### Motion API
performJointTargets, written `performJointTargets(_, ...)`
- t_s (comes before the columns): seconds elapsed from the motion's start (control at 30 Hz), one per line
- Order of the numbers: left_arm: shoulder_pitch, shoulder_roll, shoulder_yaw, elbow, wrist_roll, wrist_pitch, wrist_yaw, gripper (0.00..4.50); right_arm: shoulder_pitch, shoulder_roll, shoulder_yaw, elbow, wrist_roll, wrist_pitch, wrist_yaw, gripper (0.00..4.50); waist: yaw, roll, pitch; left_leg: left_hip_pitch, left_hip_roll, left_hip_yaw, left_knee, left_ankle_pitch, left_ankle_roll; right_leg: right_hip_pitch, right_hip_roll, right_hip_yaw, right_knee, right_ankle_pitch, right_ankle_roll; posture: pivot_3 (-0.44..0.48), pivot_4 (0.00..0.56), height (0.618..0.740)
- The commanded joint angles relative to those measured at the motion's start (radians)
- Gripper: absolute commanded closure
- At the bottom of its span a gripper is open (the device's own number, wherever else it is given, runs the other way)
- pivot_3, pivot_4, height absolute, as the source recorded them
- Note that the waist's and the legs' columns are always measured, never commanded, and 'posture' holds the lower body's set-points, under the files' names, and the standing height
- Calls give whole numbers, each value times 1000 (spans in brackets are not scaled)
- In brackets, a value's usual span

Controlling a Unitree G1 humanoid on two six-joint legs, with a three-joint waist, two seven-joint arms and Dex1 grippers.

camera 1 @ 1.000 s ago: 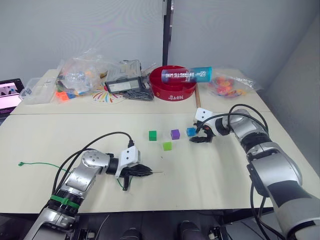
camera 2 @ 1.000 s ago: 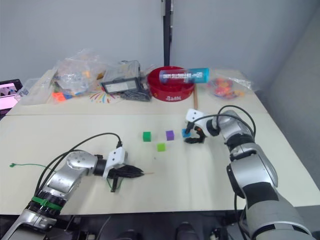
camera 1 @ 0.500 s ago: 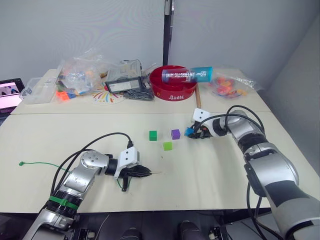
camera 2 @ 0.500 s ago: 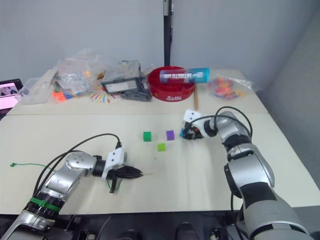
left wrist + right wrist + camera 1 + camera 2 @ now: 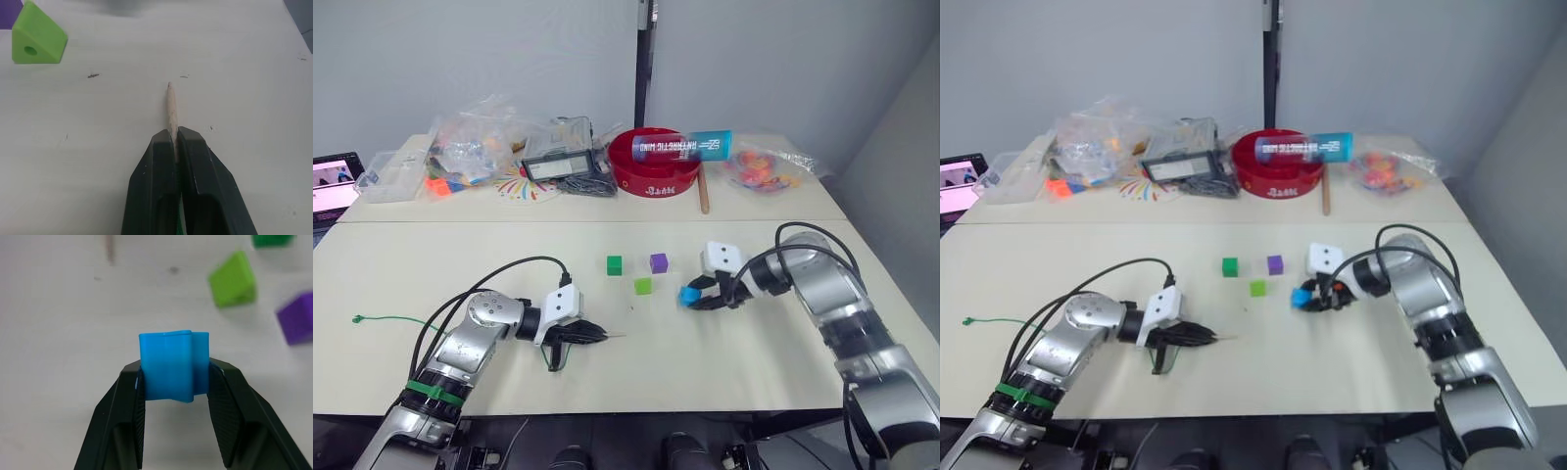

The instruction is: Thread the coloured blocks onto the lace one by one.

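Since the earlier frames the right gripper (image 5: 697, 297) has carried the small blue plastic cube (image 5: 689, 295) off its spot just right of the purple cube (image 5: 657, 261) and brought it nearer and lower; the left arm has not shifted noticeably. Right arm: elbow out to the right, forearm reaching leftward across the white tabletop (image 5: 431, 264), the two black fingers (image 5: 122, 406) clamped on opposite faces of the blue cube, which sits at their tips just above or on the surface; contact with the table cannot be told. Left arm: bent at the near-left, forearm angled rightward, left gripper (image 5: 590, 335) low over the table with its fingers (image 5: 195, 161) pinched closed on the pale stiff tip (image 5: 171, 107) of the thin green lace (image 5: 386, 319). Tip's long axis runs left–right, point aimed right toward the blue cube, well apart from it. Rest of the lace trails left, its end (image 5: 355, 318) near the left edge of the table. Dark green cube (image 5: 613, 263), purple cube and light green cube (image 5: 642, 285) lie loose in a cluster between and slightly beyond the two grippers; light green cube shows a round hole (image 5: 30, 50) in one face. Bare table between the grippers and along the near edge; clutter of bags and a red bowl (image 5: 651, 166) stays at the far side.
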Motion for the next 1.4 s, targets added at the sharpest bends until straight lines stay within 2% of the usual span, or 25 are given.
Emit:
performJointTargets(0.03,-9,23,29,-60,-32,27,-8,4500,27,27,45,-187,21,138,-57,3213,1,0,0,0,0,0,0,0,0,0,0,0,0,0,0,0,150,731)
performJointTargets(0.13,2,37,26,-123,-44,74,-7,4500,48,82,153,-232,-43,207,-150,3213,3,0,0,0,0,0,0,0,0,0,0,0,0,0,0,0,150,731)
performJointTargets(0.33,6,38,16,-171,-47,124,20,4500,37,96,236,-214,-71,243,-208,3213,19,0,0,-1,0,0,2,0,0,1,-1,0,0,0,0,0,150,731)
performJointTargets(0.73,6,46,-35,-191,1,161,52,4500,53,108,265,-202,-50,257,-252,3213,20,0,0,2,0,0,2,0,0,2,0,0,-1,0,0,0,150,731)
performJointTargets(1.4,-55,-3,-65,-156,42,144,84,4500,52,108,278,-236,-26,291,-273,3213,21,0,0,2,0,0,2,0,0,3,0,0,-1,0,0,0,150,731)
